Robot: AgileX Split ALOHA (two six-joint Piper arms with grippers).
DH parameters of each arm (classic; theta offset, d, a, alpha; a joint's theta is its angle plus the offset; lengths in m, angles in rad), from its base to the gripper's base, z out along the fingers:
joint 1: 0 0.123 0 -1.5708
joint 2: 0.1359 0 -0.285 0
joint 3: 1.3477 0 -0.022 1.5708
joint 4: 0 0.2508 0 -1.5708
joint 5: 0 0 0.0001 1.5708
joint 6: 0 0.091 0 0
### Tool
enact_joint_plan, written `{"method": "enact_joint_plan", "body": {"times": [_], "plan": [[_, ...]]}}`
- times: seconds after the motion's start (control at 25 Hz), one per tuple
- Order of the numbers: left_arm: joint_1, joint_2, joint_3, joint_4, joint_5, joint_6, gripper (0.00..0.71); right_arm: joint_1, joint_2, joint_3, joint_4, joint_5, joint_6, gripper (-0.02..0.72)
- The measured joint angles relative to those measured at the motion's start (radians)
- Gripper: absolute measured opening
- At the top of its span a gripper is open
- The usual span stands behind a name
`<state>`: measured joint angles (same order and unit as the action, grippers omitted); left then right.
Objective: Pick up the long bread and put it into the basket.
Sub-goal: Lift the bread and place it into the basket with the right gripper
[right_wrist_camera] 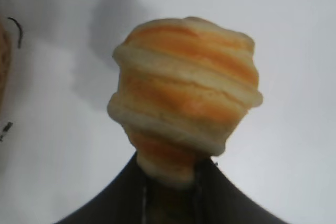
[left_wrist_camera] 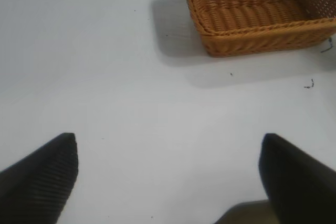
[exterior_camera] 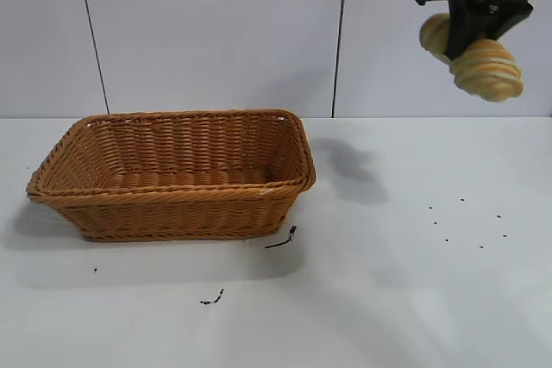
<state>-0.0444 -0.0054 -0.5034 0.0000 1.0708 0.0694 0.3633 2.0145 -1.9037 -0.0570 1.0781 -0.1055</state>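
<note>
My right gripper (exterior_camera: 468,38) is shut on the long bread (exterior_camera: 486,67), a tan-golden loaf with orange-brown stripes. It holds the loaf high in the air at the upper right, well right of the basket. In the right wrist view the long bread (right_wrist_camera: 186,100) fills the middle, gripped near its middle. The orange-brown wicker basket (exterior_camera: 177,200) stands on the white table at the left, and its inside looks empty. My left gripper (left_wrist_camera: 168,177) is open and empty above bare table; the basket (left_wrist_camera: 252,30) shows farther off in the left wrist view.
A small dark scrap (exterior_camera: 285,239) lies by the basket's front right corner and another (exterior_camera: 213,298) lies nearer the front. Several tiny dark crumbs (exterior_camera: 470,226) dot the white table (exterior_camera: 388,299) at the right. A panelled white wall stands behind.
</note>
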Motion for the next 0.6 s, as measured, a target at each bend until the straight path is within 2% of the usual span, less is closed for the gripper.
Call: {"method": "enact_joint_plan", "body": {"times": [0.08, 0.24, 0.52, 0.6], "plan": [[0.000, 0.000, 0.000, 0.000, 0.000, 0.000, 0.696, 0.058, 0.045, -0.056, -0.011, 0.000, -0.036, 0.123], [0.000, 0.000, 0.000, 0.000, 0.000, 0.000, 0.696, 0.179, 0.118, -0.139, -0.015, -0.037, -0.158, 0.123], [0.000, 0.000, 0.000, 0.000, 0.000, 0.000, 0.696, 0.319, 0.186, -0.145, -0.015, -0.248, -0.459, 0.113], [0.000, 0.000, 0.000, 0.000, 0.000, 0.000, 0.696, 0.340, 0.208, -0.146, -0.015, -0.301, -0.510, 0.113]]}}
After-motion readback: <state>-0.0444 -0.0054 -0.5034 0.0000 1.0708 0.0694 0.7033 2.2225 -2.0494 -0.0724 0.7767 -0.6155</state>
